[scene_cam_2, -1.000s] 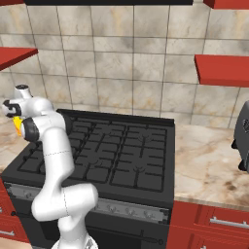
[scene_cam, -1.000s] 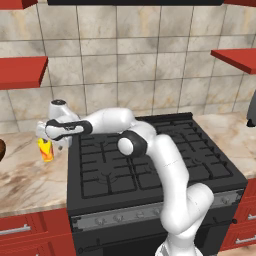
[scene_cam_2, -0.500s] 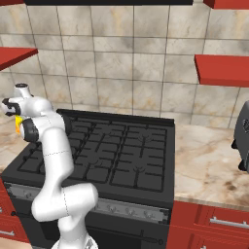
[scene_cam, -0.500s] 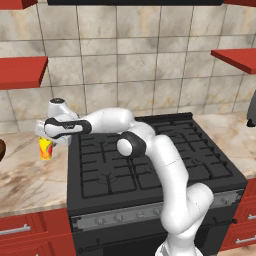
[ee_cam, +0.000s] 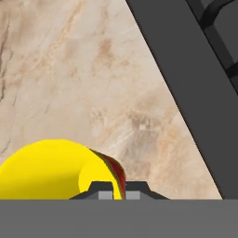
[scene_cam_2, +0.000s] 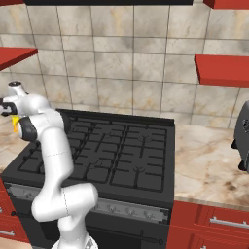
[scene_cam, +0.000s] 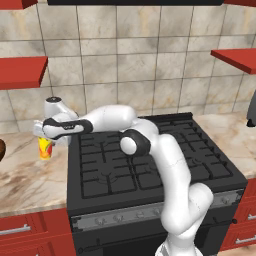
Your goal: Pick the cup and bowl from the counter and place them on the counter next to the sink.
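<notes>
The cup (scene_cam: 45, 148) stands on the worktop (scene_cam: 25, 180) just left of the stove (scene_cam: 145, 160), with the end effector (ee_cam: 119, 189) clenched on its rim, one fingertip inside and one outside. The first pick looks made. Next comes a straight lift, then carrying it toward the sink. The bowl (scene_cam: 1, 150) waits at the left edge.

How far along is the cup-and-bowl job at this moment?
Nothing is placed yet. In hand: the gripper has its jaws shut on the rim of the cup, which stands on the counter left of the stove. Left: carry it to the sink side, then the bowl.
</notes>
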Tool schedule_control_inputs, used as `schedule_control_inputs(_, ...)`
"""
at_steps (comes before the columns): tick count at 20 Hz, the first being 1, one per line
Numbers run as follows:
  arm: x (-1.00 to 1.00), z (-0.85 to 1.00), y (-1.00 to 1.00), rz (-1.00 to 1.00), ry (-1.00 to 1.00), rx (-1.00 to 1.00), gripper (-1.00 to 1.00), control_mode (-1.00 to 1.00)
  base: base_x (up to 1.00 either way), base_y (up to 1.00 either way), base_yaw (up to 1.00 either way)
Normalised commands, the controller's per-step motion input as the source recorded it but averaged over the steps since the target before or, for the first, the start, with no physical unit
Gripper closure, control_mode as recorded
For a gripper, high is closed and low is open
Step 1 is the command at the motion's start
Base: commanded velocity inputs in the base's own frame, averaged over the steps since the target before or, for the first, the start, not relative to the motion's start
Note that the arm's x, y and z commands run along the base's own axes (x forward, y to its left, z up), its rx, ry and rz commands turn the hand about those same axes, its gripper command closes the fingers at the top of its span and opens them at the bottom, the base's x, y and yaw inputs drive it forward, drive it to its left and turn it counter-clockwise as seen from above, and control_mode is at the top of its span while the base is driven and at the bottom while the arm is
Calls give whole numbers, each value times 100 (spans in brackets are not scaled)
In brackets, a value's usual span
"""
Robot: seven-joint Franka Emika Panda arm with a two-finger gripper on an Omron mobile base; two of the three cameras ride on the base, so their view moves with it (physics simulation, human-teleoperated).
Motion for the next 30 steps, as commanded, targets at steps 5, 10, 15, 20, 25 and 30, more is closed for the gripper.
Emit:
schedule_control_inputs(5, -55, 24, -37, 8, -16, 0, 100, -100, 0, 0, 0)
schedule_control_inputs(10, -53, 1, -81, 2, -8, 0, 100, -100, 0, 0, 0)
schedule_control_inputs(15, -56, 2, -99, 0, -5, 0, 100, -100, 0, 0, 0)
schedule_control_inputs(20, -33, 75, -57, 0, -11, 5, 100, -100, 0, 0, 0)
schedule_control_inputs(25, -24, 83, -61, 2, -8, 2, 100, -100, 0, 0, 0)
schedule_control_inputs(30, -41, 38, -87, 4, 0, 0, 100, -100, 0, 0, 0)
